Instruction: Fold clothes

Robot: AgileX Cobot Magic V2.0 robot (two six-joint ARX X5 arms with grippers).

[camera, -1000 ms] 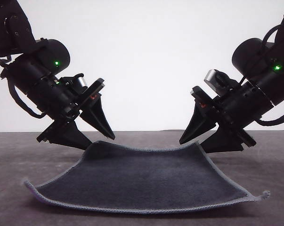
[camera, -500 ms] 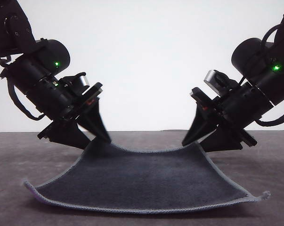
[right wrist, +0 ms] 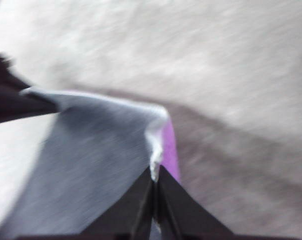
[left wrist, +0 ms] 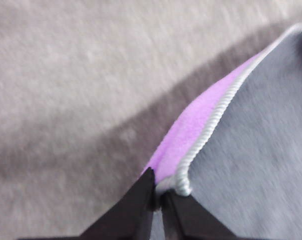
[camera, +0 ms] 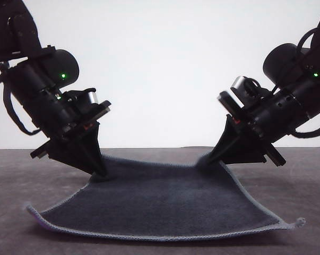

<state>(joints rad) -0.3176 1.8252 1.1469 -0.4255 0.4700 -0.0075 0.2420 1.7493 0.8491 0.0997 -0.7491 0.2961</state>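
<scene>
The clothes [camera: 160, 199] are one square fleece cloth, dark grey face up, lying on the table with its far edge raised. My left gripper [camera: 98, 171] is shut on the far left corner. My right gripper [camera: 210, 158] is shut on the far right corner. In the left wrist view the fingertips [left wrist: 158, 200] pinch the light stitched edging, and the purple underside [left wrist: 191, 125] shows beside the grey face [left wrist: 256, 150]. The right wrist view shows the same pinch [right wrist: 155, 187], with a purple strip [right wrist: 169, 150] at the corner.
The dark grey table [camera: 22, 170] spreads around the cloth on both sides. The cloth's near corners [camera: 297, 221] curl up close to the front edge of the view. A plain white wall stands behind.
Both grippers have gone from open to shut on the cloth's far corners. The left one dropped lower onto its corner, and the far edge now sags between them.
</scene>
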